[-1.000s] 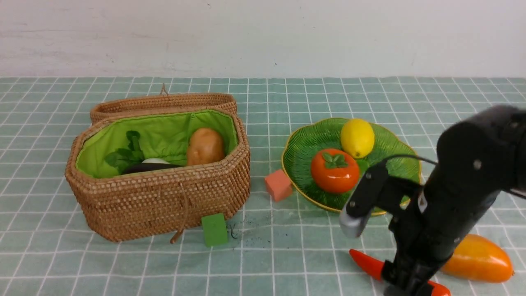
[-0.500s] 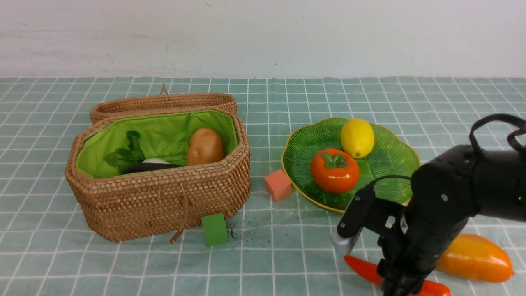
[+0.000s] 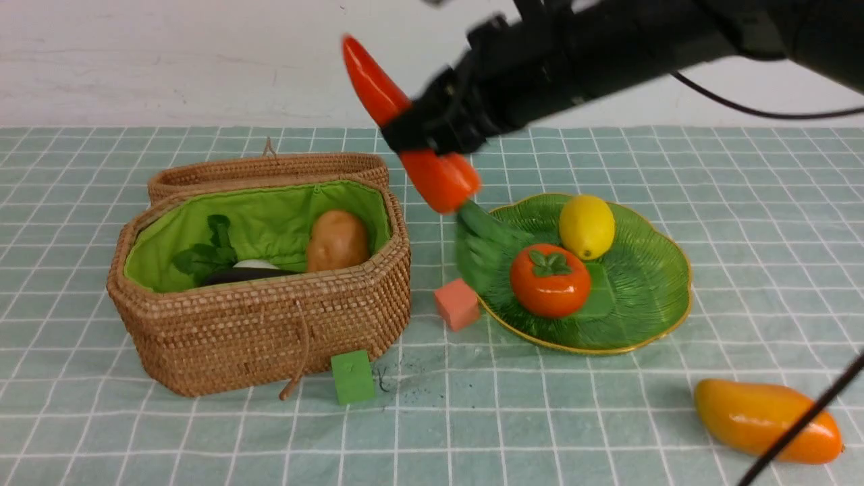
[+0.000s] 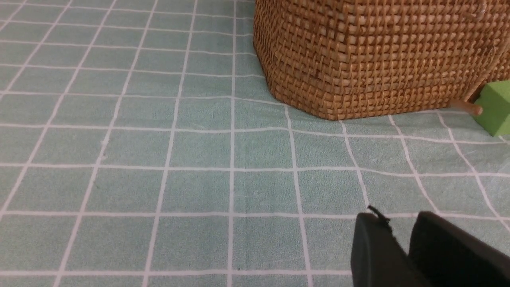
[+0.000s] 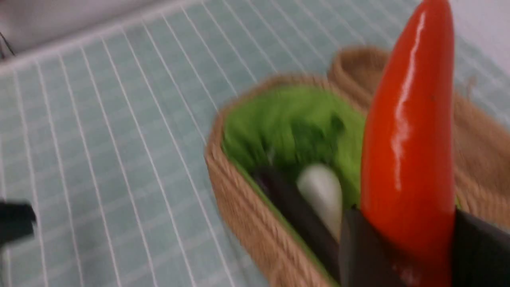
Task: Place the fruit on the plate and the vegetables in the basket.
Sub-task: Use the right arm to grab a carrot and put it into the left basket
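Observation:
My right gripper (image 3: pixel 418 131) is shut on the long red-orange carrot (image 3: pixel 432 177) and holds it high, tip up, just right of the open wicker basket (image 3: pixel 270 324); its green leaves hang over the plate's left edge. In the right wrist view the carrot (image 5: pixel 406 143) sits between the fingers (image 5: pixel 362 255) above the basket (image 5: pixel 255 239). The basket holds the potato (image 3: pixel 337 239), the white radish (image 3: pixel 253 264) and the dark eggplant (image 3: pixel 236 275). The green plate (image 3: pixel 641 290) holds the lemon (image 3: pixel 586 226) and the persimmon (image 3: pixel 549 280). The mango (image 3: pixel 763 420) lies on the cloth at front right. My left gripper (image 4: pixel 402 221) is partly open and empty, low over the cloth.
A pink cube (image 3: pixel 457 304) lies between basket and plate. A green cube (image 3: pixel 352 376) sits at the basket's front, also seen in the left wrist view (image 4: pixel 496 107). The basket's lid (image 3: pixel 270 169) lies open behind it. A black cable (image 3: pixel 803 418) crosses the front right corner.
My right gripper has lifted the carrot from the cloth at front right and swung it up and left, to a spot above the basket's right end.

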Robot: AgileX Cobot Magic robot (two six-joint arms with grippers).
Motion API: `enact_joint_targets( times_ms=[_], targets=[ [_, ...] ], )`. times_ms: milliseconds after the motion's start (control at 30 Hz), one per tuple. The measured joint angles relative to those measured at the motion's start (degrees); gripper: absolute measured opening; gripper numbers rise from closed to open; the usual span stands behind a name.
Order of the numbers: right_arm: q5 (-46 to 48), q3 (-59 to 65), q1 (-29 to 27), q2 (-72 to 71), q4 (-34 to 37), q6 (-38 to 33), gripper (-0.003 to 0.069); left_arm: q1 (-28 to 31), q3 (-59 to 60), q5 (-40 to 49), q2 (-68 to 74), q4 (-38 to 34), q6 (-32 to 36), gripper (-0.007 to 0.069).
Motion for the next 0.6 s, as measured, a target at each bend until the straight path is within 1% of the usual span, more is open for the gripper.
enact_joint_targets(
  times_ms=[67, 100, 167, 233, 267, 367, 433, 500, 533, 600],
  targets=[
    [-1.45, -4.78, 0.73, 4.23, 4.78, -3.30, 0.0258, 0.00, 0.00, 0.00, 0.00, 0.00, 0.00, 0.0141],
    [-1.68, -5.27, 0.84, 4.69, 5.16, -3.30, 0.0258, 0.00, 0.00, 0.00, 0.00, 0.00, 0.00, 0.0141],
    [-5.13, -10.77, 2.59, 10.59, 7.62, -6.92, 0.0258, 0.00, 0.00, 0.00, 0.00, 0.05, 0.00, 0.0142],
    [-7.20, -12.77, 3.28, 12.62, 7.75, -8.15, 0.0258, 0.00, 0.00, 0.00, 0.00, 0.05, 0.00, 0.0143],
    [-9.66, -14.61, 4.19, 15.41, 7.53, -9.21, 0.0262, 0.00, 0.00, 0.00, 0.00, 0.05, 0.00, 0.0145],
    [-12.98, -16.69, 5.30, 18.81, 5.70, -10.04, 0.0357, 0.00, 0.00, 0.00, 0.00, 0.05, 0.00, 0.0148],
    [-13.37, -16.83, 5.34, 19.78, 4.30, -9.80, 0.0493, 0.00, 0.00, 0.00, 0.00, 0.05, 0.00, 0.0149],
    [-12.27, -16.94, 5.34, 19.97, 2.49, -9.33, 0.0614, 0.00, 0.00, 0.00, 0.00, 0.05, 0.00, 0.0152],
    [-10.99, -17.15, 5.34, 19.97, 1.08, -9.28, 0.0650, 0.00, 0.00, 0.00, 0.00, 0.05, 0.00, 0.0154],
    [-7.95, -17.28, 5.34, 19.75, -1.11, -9.22, 0.0672, 0.00, 0.00, 0.00, 0.00, 0.05, 0.00, 0.0155]
  ],
)
